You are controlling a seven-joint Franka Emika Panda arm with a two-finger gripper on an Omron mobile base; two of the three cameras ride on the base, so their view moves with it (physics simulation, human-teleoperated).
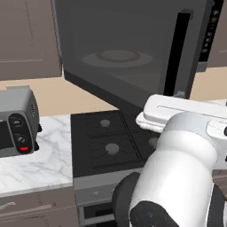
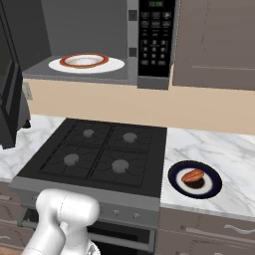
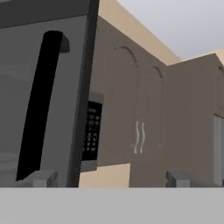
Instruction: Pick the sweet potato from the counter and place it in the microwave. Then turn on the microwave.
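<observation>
The microwave hangs above the black stovetop with its door swung wide open toward the left, probably so that the cavity is free to receive the food; inside it a white plate with a red rim lies flat on the floor of the cavity, ready to carry something. The sweet potato is not yet picked: it rests on a dark blue plate that stands on the marble tabletop, just to the right of the stovetop and well apart from the microwave. Its long axis lies flat and runs slightly diagonal in the right base view, one end toward the lower left and the other toward the upper right. The end effector is lifted high beside the open door, near the long black handle, and it looks toward the keypad panel and the brown cabinets. Its two fingertips stand wide apart with nothing between them. I judge that the arm must first go down and to the right toward the blue plate.
</observation>
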